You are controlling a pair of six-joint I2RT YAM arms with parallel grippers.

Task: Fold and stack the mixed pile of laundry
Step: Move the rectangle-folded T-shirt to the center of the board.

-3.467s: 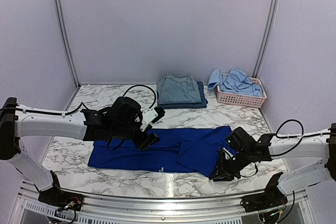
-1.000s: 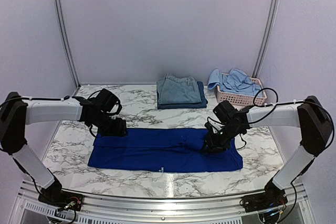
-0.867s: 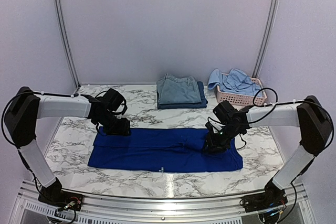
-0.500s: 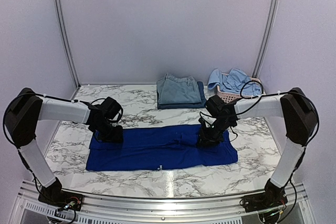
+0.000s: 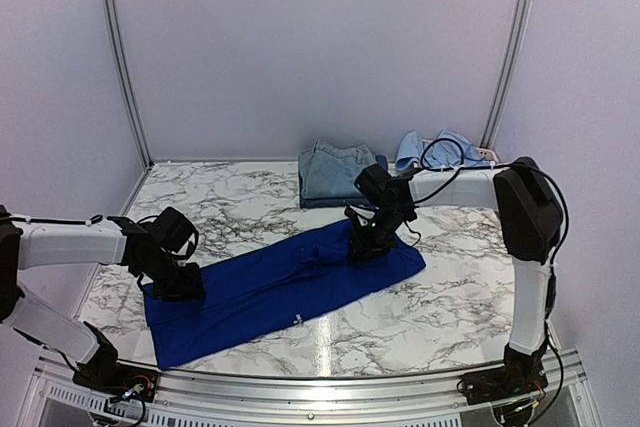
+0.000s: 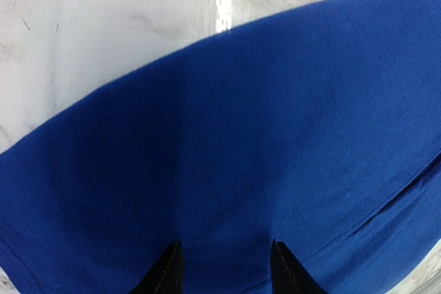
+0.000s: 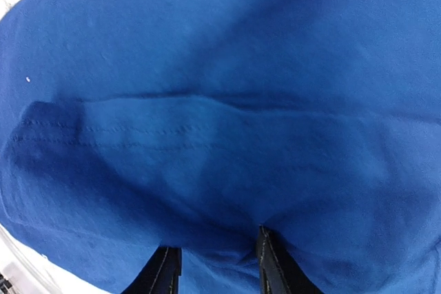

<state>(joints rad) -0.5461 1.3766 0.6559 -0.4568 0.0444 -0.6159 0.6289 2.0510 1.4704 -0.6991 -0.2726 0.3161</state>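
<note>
Nearest, at 8 o'clock on the tabletop (image 5: pixel 450 287), the left pincer (image 6: pixel 224 273), part open, rests on the near end of the T-shirt (image 5: pixel 290 282). Folded into a long band, the T-shirt slants up toward centre, where the right pincer (image 7: pixel 215 266), also part open, rests on its far end. Folded denim (image 5: pixel 335 172) lies at 12 o'clock, a light-blue shirt (image 5: pixel 415 147) at 1 o'clock.
</note>
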